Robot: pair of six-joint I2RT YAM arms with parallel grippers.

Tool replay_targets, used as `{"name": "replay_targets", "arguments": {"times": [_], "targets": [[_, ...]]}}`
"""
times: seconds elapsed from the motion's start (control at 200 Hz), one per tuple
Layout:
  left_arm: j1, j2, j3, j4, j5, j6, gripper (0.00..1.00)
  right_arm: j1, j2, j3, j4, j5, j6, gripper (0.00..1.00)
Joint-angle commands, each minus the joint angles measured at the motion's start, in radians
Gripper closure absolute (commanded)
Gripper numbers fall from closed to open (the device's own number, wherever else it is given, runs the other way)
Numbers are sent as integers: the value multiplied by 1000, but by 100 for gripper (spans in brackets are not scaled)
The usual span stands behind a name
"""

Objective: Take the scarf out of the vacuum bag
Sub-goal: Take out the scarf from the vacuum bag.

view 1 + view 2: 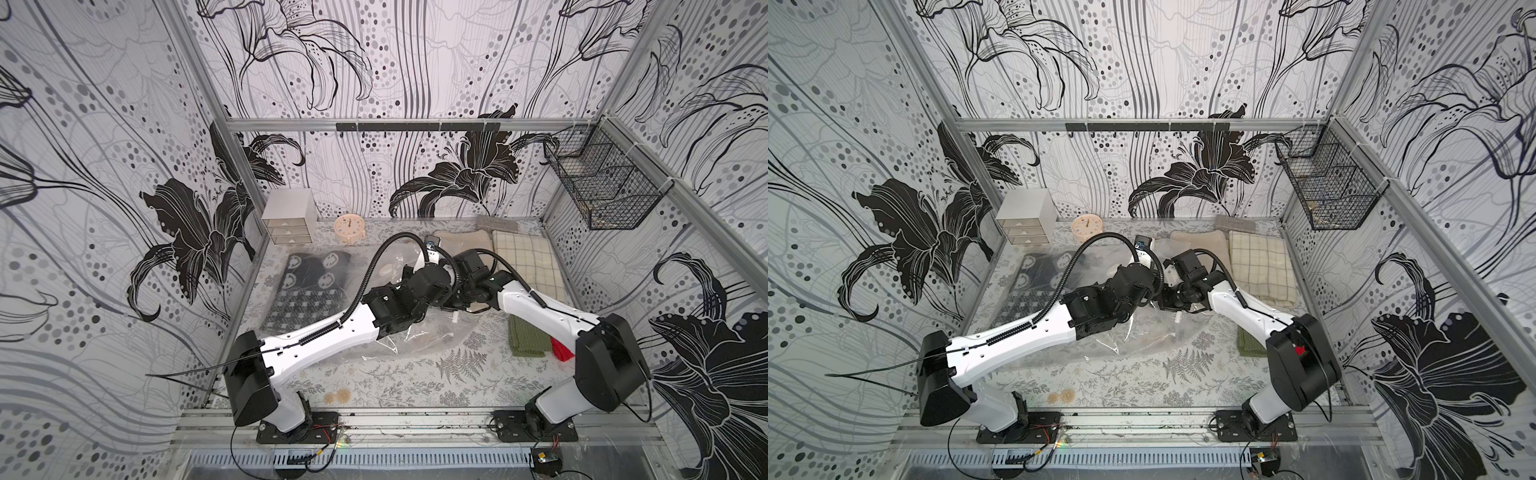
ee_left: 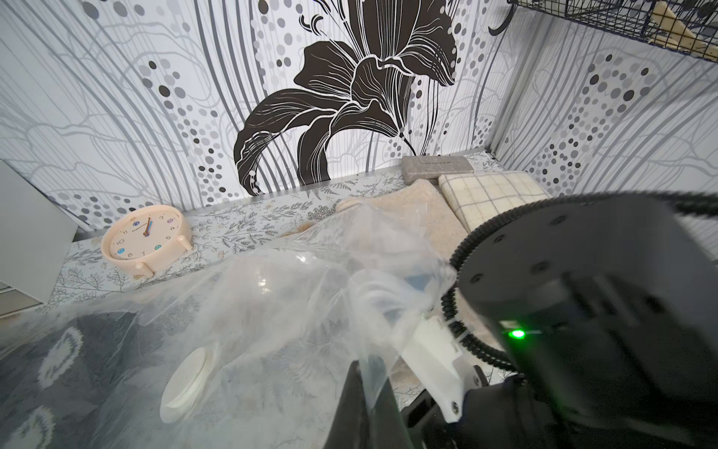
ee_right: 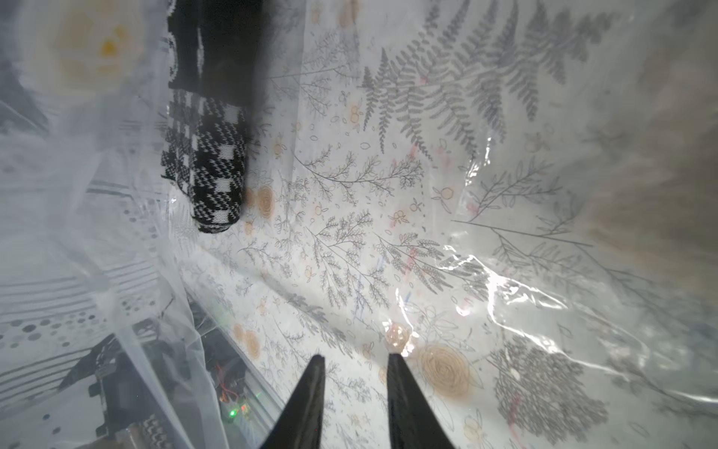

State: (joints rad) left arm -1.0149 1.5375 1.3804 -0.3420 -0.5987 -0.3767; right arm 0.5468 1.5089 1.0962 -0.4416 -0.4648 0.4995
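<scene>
Fern-printed tabletop (image 1: 395,386) is bearing the vacuum bag (image 1: 415,336): left gripper (image 2: 367,369) pinching its film, right gripper (image 3: 355,355), narrowly parted, apparently reaching inside; next, closing on the scarf (image 3: 209,163).

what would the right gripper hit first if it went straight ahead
Likely the right gripper first meets the clear crinkly plastic vacuum bag lying over the fern-print table cover; the black-and-white knitted scarf lies off that line.

Lighting is bright, even and diffuse with only soft shadows; both top views bow at the edges, and in the right wrist view hard glare streaks the vacuum bag (image 3: 501,278) and the margins blur.
</scene>
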Motion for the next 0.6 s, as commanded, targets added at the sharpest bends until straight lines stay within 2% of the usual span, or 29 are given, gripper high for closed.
{"name": "replay_targets", "arguments": {"times": [0.0,0.085,0.25,0.486,0.596], "targets": [[-7,-19,2,79,-6,19,100,3,-81,45,-164,13,-100,70],[-8,-16,2,80,0,20,100,4,-117,32,-198,-55,-113,70],[-7,-11,-4,83,4,18,100,4,-141,6,-260,-111,-112,70],[-7,-7,-3,88,8,20,100,4,-60,-39,-242,-138,-127,72],[-8,-12,-5,89,10,19,100,4,-41,-51,-192,-89,-124,73]]}}
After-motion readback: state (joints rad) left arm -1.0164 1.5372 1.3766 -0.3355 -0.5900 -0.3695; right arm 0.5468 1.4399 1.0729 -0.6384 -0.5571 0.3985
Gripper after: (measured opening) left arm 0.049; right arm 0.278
